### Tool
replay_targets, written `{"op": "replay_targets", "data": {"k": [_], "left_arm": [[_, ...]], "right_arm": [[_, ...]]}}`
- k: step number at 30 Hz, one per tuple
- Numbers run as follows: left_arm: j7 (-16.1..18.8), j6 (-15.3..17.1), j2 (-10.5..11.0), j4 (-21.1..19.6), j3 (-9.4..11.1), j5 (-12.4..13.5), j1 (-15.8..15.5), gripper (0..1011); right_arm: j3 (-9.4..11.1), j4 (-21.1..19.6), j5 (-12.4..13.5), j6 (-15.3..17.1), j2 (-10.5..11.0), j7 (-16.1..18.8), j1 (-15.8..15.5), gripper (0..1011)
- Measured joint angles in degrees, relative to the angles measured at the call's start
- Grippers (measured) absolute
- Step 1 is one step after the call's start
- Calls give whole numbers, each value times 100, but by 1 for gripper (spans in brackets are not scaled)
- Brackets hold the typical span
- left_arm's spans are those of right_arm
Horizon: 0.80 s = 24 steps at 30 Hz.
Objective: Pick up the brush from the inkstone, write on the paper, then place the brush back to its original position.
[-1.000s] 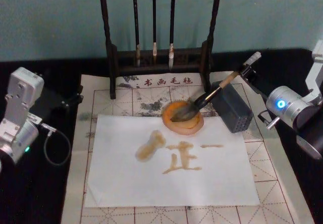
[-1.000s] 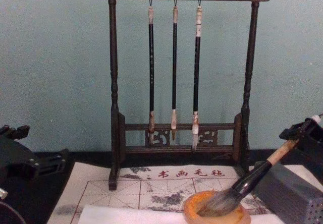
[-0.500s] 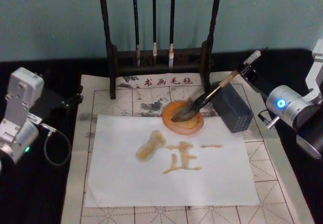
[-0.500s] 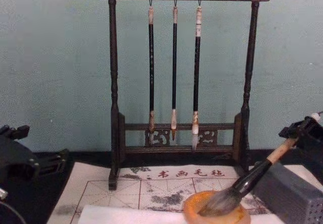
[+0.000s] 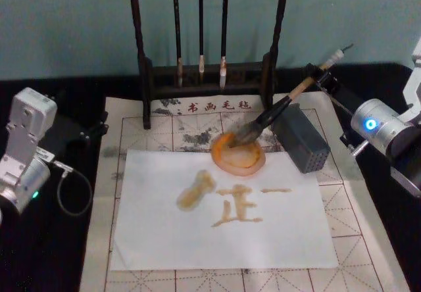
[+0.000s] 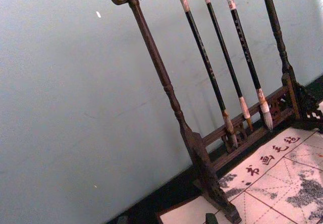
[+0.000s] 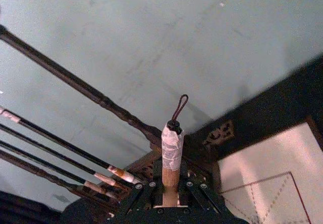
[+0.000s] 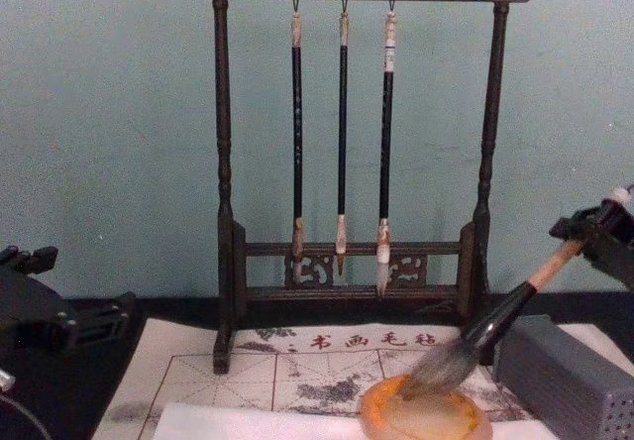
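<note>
Brush (image 5: 279, 108): slanted, tuft down at the back rim of the inkstone (image 5: 240, 164), seemingly touching it; handle rising toward the right.
Right gripper (image 5: 318, 76): jaws clamped on the handle's upper part, just below the taped whitish end.
Inkstone: on the cream mat (image 5: 368, 239), at the far edge of the paper (image 5: 151, 233).
Paper: white sheet with brown strokes near its middle.
Grey ribbed block (image 5: 301, 137): just right of the inkstone, under the handle.
Rack (image 8: 223, 212): behind, with three thin brushes (image 8: 342, 143) hanging.
Left gripper (image 5: 82, 131): parked far left, off the mat; its jaws stand wide open.
</note>
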Motion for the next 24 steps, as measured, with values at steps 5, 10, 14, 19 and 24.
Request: {"op": "replay_targets", "data": {"k": [5, 10, 14, 19, 24], "left_arm": [[0, 0, 0, 0, 0, 0, 0, 1001], [0, 0, 0, 0, 0, 0, 0, 1001], [0, 0, 0, 0, 0, 0, 0, 1001], [0, 0, 0, 0, 0, 0, 0, 1001], [0, 0, 0, 0, 0, 0, 0, 1001]], "right_arm": [[-196, -241, -298, -211, 183, 75, 20, 181], [-335, -655, -668, -372, 366, 89, -66, 181], [-392, -1076, -971, -480, 516, 83, -222, 181], [-506, -1539, -1549, -752, 783, 290, -398, 181], [-639, -1822, -2127, -1090, 1035, 577, -550, 181]]}}
